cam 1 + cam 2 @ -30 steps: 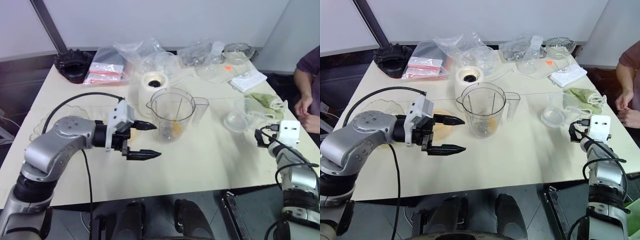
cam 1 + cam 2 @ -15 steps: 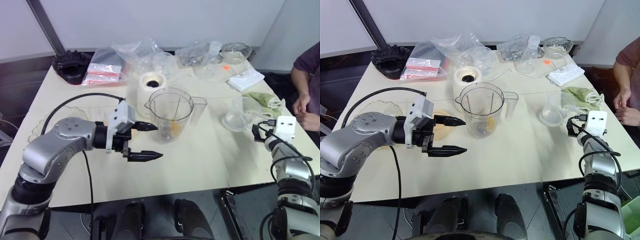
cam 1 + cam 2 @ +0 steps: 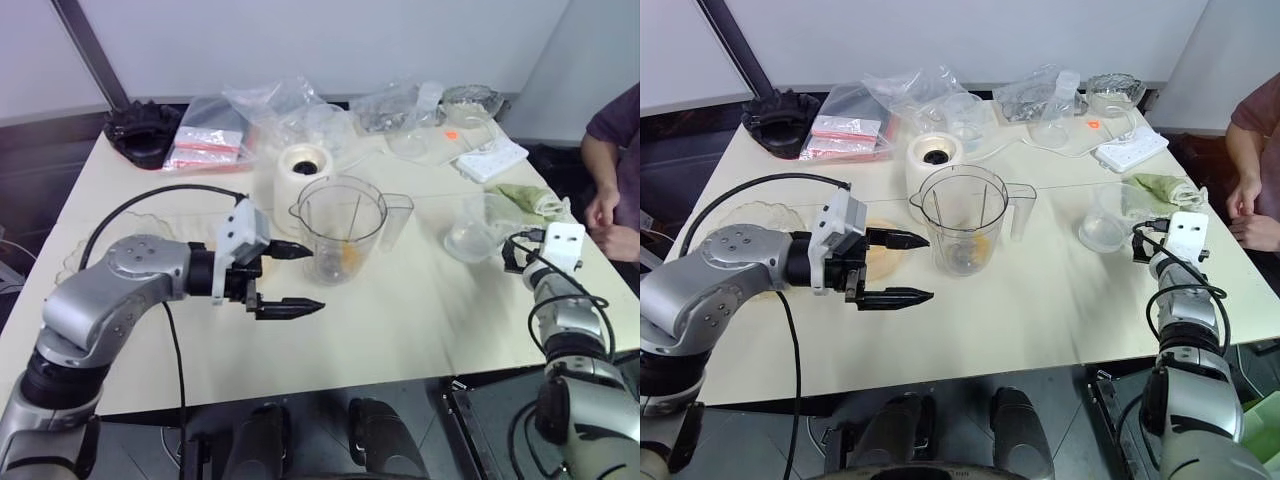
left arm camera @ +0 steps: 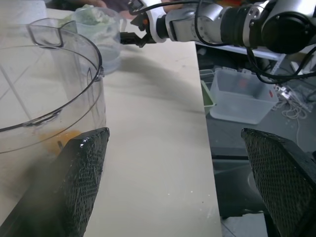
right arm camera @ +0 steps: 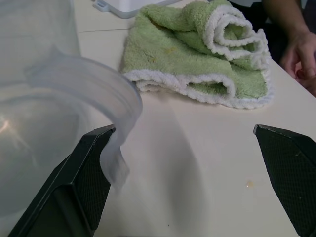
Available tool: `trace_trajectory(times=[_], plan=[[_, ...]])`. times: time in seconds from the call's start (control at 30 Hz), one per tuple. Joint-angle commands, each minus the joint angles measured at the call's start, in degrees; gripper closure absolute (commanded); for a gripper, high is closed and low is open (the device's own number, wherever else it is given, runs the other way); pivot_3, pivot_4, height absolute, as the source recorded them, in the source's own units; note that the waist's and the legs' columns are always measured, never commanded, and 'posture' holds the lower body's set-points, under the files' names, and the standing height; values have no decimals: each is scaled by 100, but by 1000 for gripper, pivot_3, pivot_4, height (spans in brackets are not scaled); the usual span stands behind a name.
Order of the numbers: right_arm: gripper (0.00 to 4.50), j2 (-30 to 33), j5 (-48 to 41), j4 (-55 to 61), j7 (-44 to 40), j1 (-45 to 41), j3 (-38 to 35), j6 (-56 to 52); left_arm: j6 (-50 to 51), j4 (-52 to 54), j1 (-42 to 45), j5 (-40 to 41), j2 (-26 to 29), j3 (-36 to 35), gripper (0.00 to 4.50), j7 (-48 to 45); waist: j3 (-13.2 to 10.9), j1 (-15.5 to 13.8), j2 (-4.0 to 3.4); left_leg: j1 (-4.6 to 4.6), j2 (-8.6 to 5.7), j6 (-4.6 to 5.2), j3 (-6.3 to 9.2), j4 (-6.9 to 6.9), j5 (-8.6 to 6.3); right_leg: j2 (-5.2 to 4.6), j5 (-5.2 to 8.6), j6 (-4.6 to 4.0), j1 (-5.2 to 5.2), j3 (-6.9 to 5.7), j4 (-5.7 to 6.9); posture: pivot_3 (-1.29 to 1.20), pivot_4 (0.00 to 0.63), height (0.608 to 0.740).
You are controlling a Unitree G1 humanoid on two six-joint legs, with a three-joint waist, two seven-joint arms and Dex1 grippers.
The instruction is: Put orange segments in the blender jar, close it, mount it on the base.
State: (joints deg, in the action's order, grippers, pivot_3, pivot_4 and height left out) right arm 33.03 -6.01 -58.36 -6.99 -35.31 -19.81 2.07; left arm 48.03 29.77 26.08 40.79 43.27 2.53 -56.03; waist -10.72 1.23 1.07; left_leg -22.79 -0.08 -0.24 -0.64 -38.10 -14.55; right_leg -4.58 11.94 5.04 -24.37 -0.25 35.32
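Observation:
The blender jar [image 3: 343, 228] stands upright and uncovered in the middle of the table. Orange segments [image 4: 61, 136] lie at its bottom. Just behind it sits the white base [image 3: 305, 170] with its black socket facing up. My left gripper [image 3: 317, 278] hovers open beside the jar's left side and touches nothing; one finger [image 4: 84, 168] is close to the jar wall. At the table's right edge my right gripper [image 5: 182, 129] is open and empty, just beside a small clear cup [image 5: 49, 113].
A folded green towel [image 5: 197, 59] lies past the cup, and a person's hand [image 3: 605, 210] is at the right edge. A pale orange lid [image 3: 883, 262] sits behind my left gripper. Plastic bags [image 3: 215, 135], a power strip [image 3: 493, 158] and a glass bowl [image 3: 1112, 92] line the back.
My right gripper has moved forward along the right edge, closer to the clear cup and towel. The left gripper has stayed open beside the jar.

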Motion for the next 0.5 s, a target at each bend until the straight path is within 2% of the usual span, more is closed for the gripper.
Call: trace_trajectory(times=[0.03, 0.13, 0.2, 0.33, 0.47, 0.5], plan=[[0, 180, 80, -350, 114, -316, 36, 345, -37, 188, 25, 137, 62, -180, 47, 41, 0, 2, 0, 0, 0, 0, -3, 0, 0, 0, 0, 0, 0, 1, 0, 0, 150, 740], [0, 182, 100, -615, 88, -471, 91, 487, -3, 226, -3, 204, 111, -194, 47, 54, -1, 18, 1, 1, 1, 0, -9, 0, 0, 0, 0, 0, 0, 5, -2, 0, 150, 740], [529, 183, 103, -727, 87, -541, 109, 559, -2, 229, -10, 237, 142, -200, 0, 61, -1, 35, 1, 2, 1, 0, -13, 0, 0, 0, 0, 0, 0, 8, -2, 0, 150, 740], [2313, 169, 91, -829, 55, -618, 163, 647, 6, 211, -7, 309, 179, -224, 0, 75, -2, 67, 1, 2, 0, 0, -13, 2, 0, -1, 0, 1, 0, 9, -2, 0, 150, 740], [4475, 146, 81, -853, 54, -634, 190, 674, 5, 178, -6, 365, 189, -247, 0, 102, -2, 97, 1, 1, 0, 0, -15, 3, 0, -3, 0, 1, 0, 10, -5, 0, 150, 740], [4475, 145, 73, -858, 48, -631, 190, 682, 3, 169, -3, 370, 187, -248, 0, 109, -2, 107, 1, 1, 0, 0, -17, 3, 0, -3, -1, 2, 0, 11, -6, 0, 150, 740]])
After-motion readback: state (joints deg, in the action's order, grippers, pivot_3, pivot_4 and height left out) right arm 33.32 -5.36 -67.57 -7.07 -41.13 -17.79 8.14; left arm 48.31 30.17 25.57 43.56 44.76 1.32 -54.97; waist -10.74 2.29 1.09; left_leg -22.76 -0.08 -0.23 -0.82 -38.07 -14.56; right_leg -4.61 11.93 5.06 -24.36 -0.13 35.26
